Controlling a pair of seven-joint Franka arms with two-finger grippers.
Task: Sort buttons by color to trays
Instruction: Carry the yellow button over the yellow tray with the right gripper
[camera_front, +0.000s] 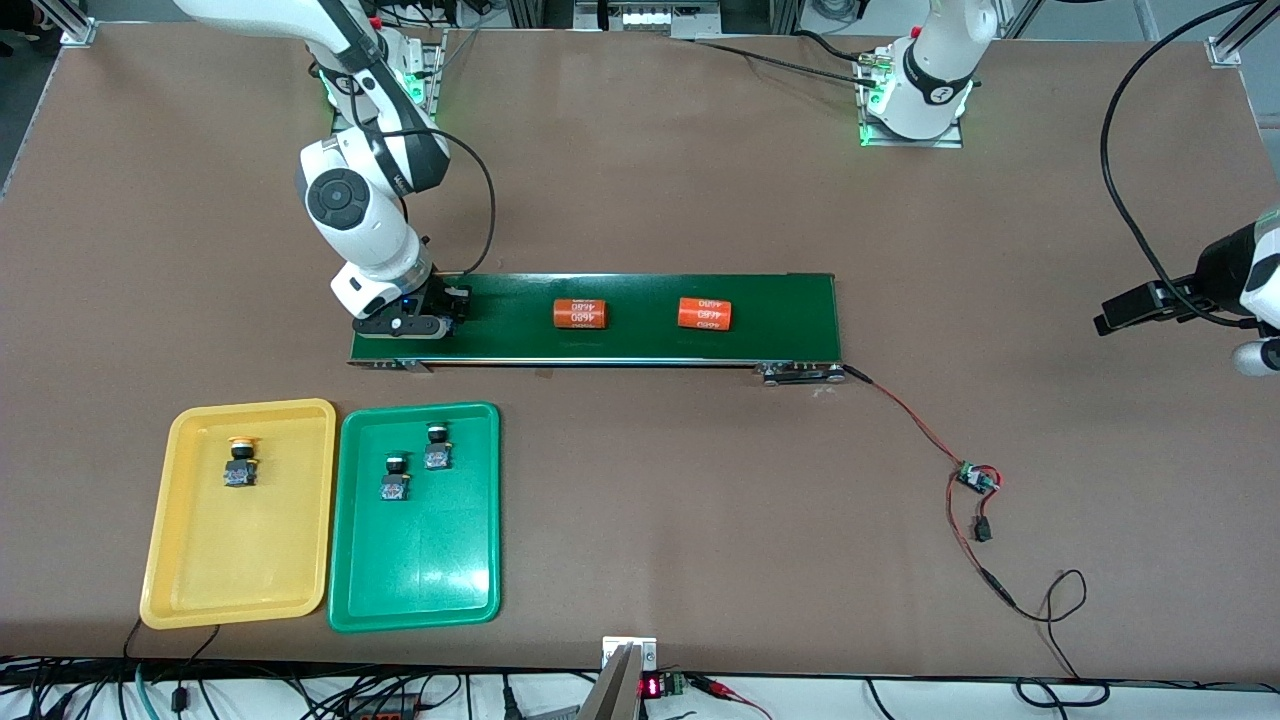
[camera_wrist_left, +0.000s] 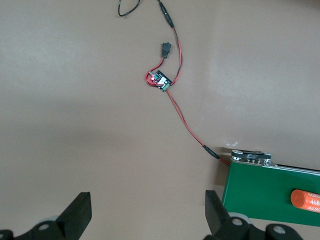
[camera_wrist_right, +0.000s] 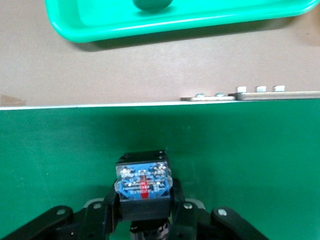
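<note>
Your brown table carries a green belt mid-frame; there the right gripper clamps a blue-black button; the left gripper gapes, holding nothing.

One yellow-capped button stands in the yellow tray; two green-capped buttons stand in the green tray; a fourth button sits on the belt.

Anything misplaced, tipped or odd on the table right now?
Nothing stands out. The yellow-capped button sits in the yellow tray, both green-capped buttons in the green tray. The right hand is shut on the fourth button on the belt; the left hand waits open.
</note>
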